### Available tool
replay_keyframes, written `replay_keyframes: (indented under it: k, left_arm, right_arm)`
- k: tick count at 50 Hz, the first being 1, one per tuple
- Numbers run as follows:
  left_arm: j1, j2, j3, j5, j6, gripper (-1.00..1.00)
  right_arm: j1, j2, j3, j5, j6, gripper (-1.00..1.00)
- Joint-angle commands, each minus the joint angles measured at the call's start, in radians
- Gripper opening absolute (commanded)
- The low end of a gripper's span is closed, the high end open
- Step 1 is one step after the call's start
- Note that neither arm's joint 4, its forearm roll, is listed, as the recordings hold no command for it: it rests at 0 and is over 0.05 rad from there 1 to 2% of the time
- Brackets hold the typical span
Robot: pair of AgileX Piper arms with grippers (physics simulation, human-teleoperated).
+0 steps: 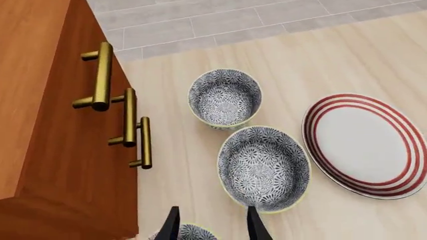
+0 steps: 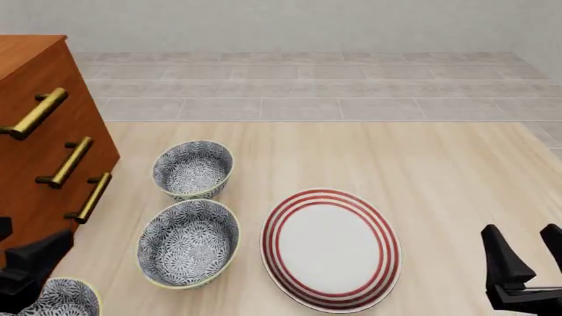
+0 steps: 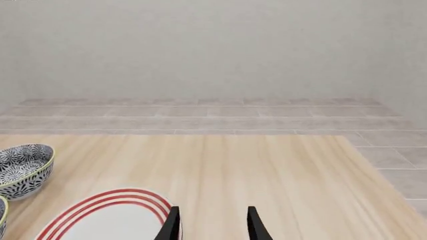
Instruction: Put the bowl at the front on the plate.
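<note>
Counting containers, I saw three patterned bowls, all empty, in a line beside the wooden cabinet (image 2: 35, 131). The front bowl (image 2: 62, 299) sat at the near table edge, directly under my left gripper (image 1: 212, 225), whose fingers stood apart and held nothing. The middle bowl (image 2: 188, 242) and far bowl (image 2: 193, 169) followed. One plate (image 2: 331, 249) lay bare, right of the middle bowl. My right gripper (image 2: 525, 253) hung apart, empty.

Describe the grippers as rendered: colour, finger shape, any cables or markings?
Both grippers are plain matte black. The right gripper has two tapered, blade-like fingers on a blocky black base. The left gripper shows the same pointed black fingertips. No cables, logos or markings are visible in any view.
</note>
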Motion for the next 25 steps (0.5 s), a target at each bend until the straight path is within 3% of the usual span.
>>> replay_keyframes:
  k: [1,25]
  left_arm:
    - [0.012,-0.021,0.034,0.055,0.0,1.0]
    - [0.007,-0.046,0.191,0.014,-0.033,1.0]
  right_arm:
    - [-0.004,0.014,0.0,-0.015,0.007,1.0]
    - [-0.005,0.014,0.0,-0.014,0.007,1.0]
